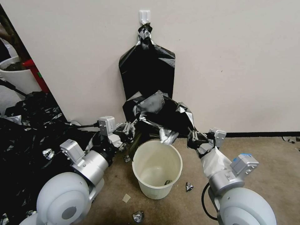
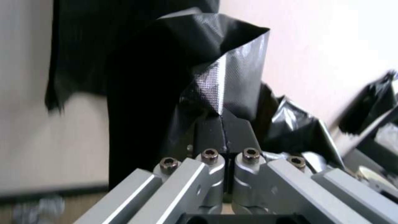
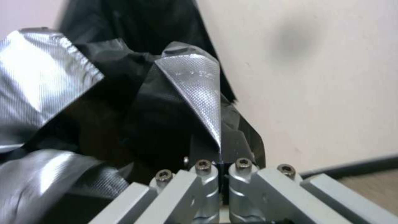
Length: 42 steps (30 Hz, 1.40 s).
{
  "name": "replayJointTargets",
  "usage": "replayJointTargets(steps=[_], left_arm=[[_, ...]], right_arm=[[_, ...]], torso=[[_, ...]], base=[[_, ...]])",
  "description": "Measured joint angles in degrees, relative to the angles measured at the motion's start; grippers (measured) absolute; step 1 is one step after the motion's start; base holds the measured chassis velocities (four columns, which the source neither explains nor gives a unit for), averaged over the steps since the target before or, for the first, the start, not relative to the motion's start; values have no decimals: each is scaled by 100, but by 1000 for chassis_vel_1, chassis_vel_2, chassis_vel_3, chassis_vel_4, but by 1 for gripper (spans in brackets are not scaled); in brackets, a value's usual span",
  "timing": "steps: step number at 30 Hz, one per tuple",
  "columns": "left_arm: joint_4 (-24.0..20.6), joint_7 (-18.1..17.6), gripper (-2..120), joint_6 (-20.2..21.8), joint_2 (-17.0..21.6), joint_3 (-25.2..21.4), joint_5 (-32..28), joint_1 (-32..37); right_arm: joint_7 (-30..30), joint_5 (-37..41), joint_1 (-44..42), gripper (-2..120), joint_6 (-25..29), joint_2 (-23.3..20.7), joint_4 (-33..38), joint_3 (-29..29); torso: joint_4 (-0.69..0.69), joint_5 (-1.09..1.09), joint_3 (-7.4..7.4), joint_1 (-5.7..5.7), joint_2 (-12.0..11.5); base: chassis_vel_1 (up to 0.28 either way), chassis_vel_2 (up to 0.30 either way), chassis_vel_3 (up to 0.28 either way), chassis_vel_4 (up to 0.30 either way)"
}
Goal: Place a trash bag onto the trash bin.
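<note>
1. Head view: against a cream wall, on a tan carpet floor [image 1: 268, 175], the trash bin [image 1: 157, 182] stands open and unlined. The trash bag [image 1: 162, 114] hangs stretched above its far rim, held between both arms. The left gripper [image 1: 130, 128] pinches the bag's left edge and the right gripper [image 1: 192, 137] its right edge. The bag's long axis runs side to side across the bin mouth, which lies below and nearer the robot than the film. Both grippers look about equally near the rim. A sheaf of black bags [image 1: 147, 68] hangs from a wall hook [image 1: 144, 16] behind.

2. Left wrist view: the left gripper [image 2: 224, 124] has its fingers [image 2: 209, 129] closed tight on a fold of the black film.

3. Right wrist view: the right gripper [image 3: 219, 149] has its fingers [image 3: 236, 146] closed on a glossy crease.
</note>
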Motion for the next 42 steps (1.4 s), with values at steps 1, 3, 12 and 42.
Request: replayJointTargets(steps=[1,3,12,42], left_arm=[[1,-214,0,292,-22,-2,-308,-14],[4,-352,0,458,-50,55,-432,-14],[229,-605,0,640,-257,377,-398,-12],[1930,-663,0,-721,-98,2030,3245,1032]], right_arm=[[270,83,-11,0,-234,-7,-2,15],[528,142,-26,0,-453,-4,-3,19],[1066,273,-56,0,-914,81,-4,-159],[1629,-670,-332,0,-116,267,-1729,-1354]], torso=[[0,0,0,0,0],[0,0,0,0,0],[0,0,0,0,0],[0,0,0,0,0]], base=[[0,0,0,0],[0,0,0,0],[0,0,0,0],[0,0,0,0]])
